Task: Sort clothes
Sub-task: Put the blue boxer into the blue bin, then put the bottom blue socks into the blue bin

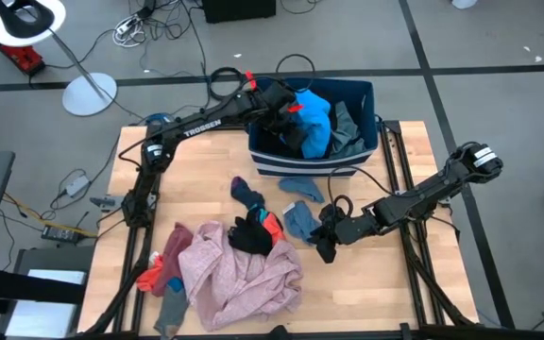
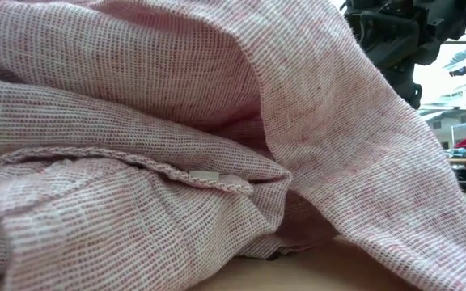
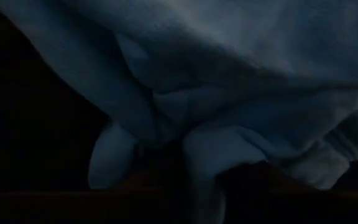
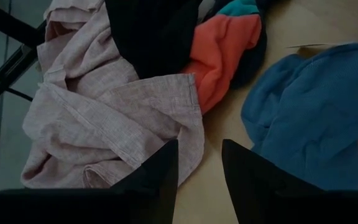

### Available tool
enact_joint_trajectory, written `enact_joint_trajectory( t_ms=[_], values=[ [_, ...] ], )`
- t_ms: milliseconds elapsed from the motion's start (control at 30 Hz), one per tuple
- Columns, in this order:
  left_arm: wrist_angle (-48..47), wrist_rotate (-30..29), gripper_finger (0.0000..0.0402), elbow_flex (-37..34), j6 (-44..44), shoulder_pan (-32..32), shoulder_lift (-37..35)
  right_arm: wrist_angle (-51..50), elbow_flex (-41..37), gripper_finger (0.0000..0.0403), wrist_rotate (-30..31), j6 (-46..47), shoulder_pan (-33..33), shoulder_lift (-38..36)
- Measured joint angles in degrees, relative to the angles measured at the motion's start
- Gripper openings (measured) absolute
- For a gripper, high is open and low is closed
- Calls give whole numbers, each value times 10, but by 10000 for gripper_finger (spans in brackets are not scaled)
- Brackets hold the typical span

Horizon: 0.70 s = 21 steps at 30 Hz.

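A dark blue bin [image 1: 366, 94] at the table's far edge holds a bright blue garment [image 1: 317, 118] and a teal-grey one [image 1: 349, 127]. My left gripper [image 1: 286, 111] is inside the bin at the bright blue garment, whose folds fill the left wrist view [image 3: 229, 93] and hide the fingers. My right gripper [image 4: 199, 165] is partly closed and empty, low over the table between a pink shirt [image 4: 104, 118] and a blue sock [image 4: 309, 118]. A black garment [image 4: 148, 37] and a red-orange and teal sock [image 4: 225, 50] lie on the shirt's far edge.
The pink shirt [image 1: 239, 274] lies crumpled at the table's near middle and fills the low view [image 2: 217, 121]. More small pieces lie on the table: a blue sock [image 1: 302, 187], a dark blue sock [image 1: 246, 194], and red-orange [image 1: 149, 277] and grey [image 1: 170, 307] pieces at the near left.
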Motion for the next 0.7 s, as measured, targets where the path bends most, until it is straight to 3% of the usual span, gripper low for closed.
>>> enact_joint_trajectory(
  t_ms=[100, 267, 533, 700],
  values=[
    [-5, 0, 142, 0, -12, 0, 0, 0, 0, 126, 0, 0, 0, 0],
    [-34, 20, 147, 16, -119, 5, 0, 0, 0, 126, 0, 0, 0, 0],
    [-49, 48, 147, 105, -47, -11, -31, 0, 0, 126, -1, 0, 0, 0],
    [-47, 50, 147, 90, -19, -34, -80, 0, 0, 126, -1, 0, 0, 0]
  ],
)
